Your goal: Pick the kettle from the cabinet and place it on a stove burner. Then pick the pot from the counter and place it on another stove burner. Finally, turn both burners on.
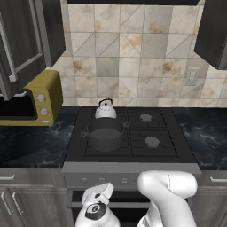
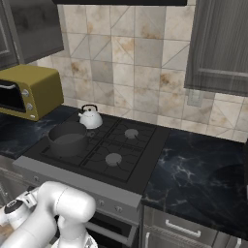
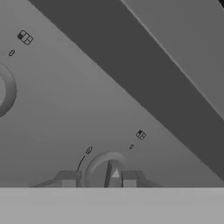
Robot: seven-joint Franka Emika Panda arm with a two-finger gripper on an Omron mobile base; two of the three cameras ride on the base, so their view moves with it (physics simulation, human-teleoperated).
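Setting: home kitchen, rendered. Evidence: black 4-burner cooktop (image 1: 133, 133) w/ grates, knob row on front panel (image 1: 102, 180); kettle (image 1: 105, 109) + pot (image 1: 105, 134) on left burners; yellow toaster oven (image 1: 37, 98) on counter (image 2: 198, 169), black marble-look w/ white veins; beige tile backsplash (image 1: 128, 53) w/ wall outlet (image 1: 191, 76); dark wall cabinets (image 2: 223, 43) above, grey drawers (image 2: 181, 227) w/ silver handles below.

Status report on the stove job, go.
Tool closed around a stove knob on the front panel. Kettle on rear left burner, pot on front left burner. Nothing in the way.
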